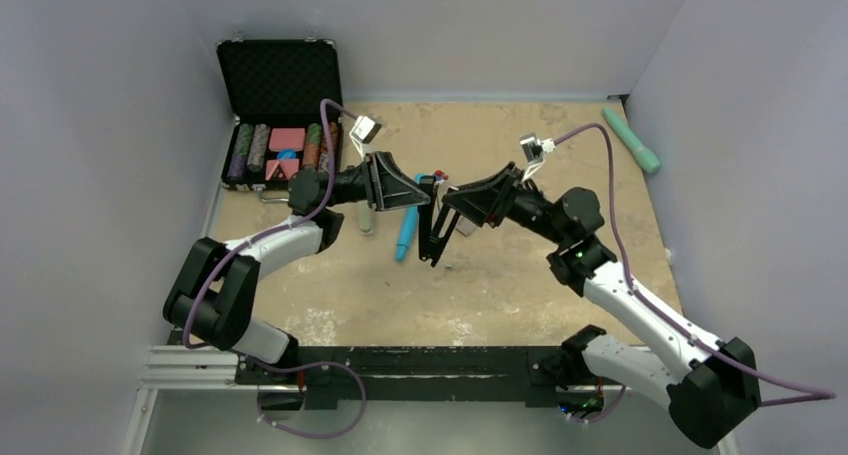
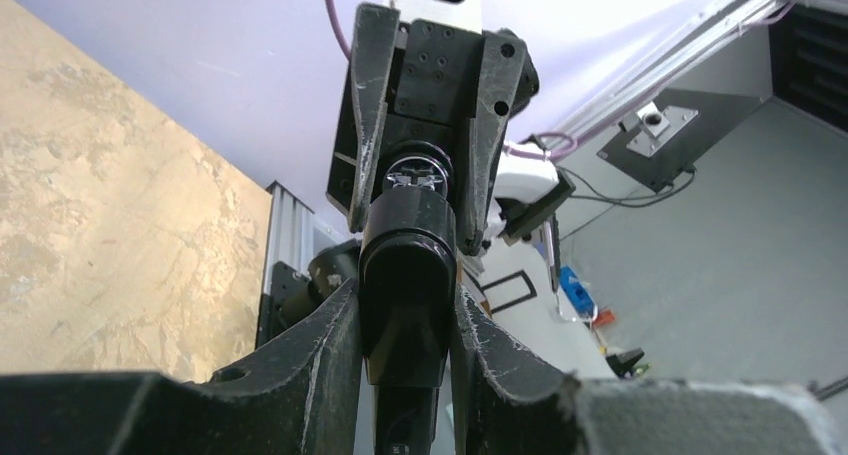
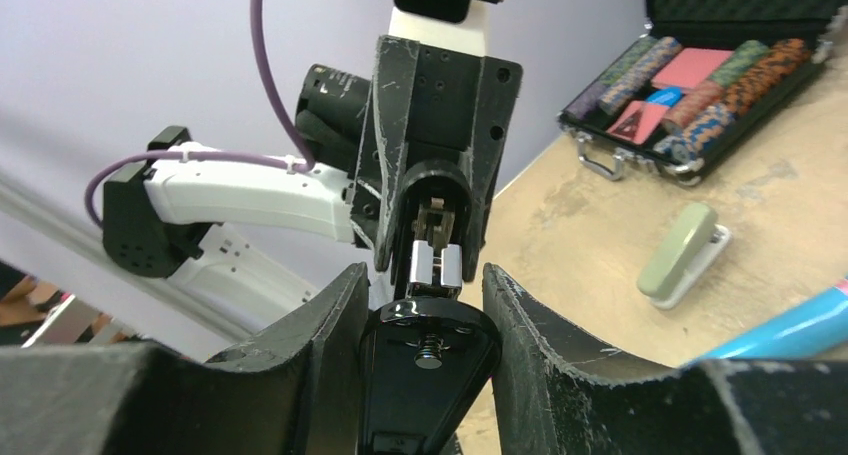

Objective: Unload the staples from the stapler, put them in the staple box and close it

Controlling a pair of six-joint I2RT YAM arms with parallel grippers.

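A black stapler point(image 1: 436, 223) is held swung open above the middle of the table, between both grippers. My left gripper point(image 1: 424, 191) is shut on its black top arm point(image 2: 405, 275), which fills the gap between my fingers point(image 2: 320, 345). My right gripper point(image 1: 452, 205) is shut on the other black half point(image 3: 430, 370), with the spring post facing the camera. The chrome staple magazine point(image 3: 435, 265) runs from there toward the left gripper point(image 3: 445, 105). I cannot make out any staples. The right gripper point(image 2: 430, 95) faces the left wrist camera.
An open black case of poker chips point(image 1: 282, 115) stands at the back left, also in the right wrist view point(image 3: 700, 65). A small pale green stapler point(image 1: 366, 218) and a blue pen point(image 1: 408, 233) lie under the left arm. A teal object point(image 1: 632, 140) lies at the back right.
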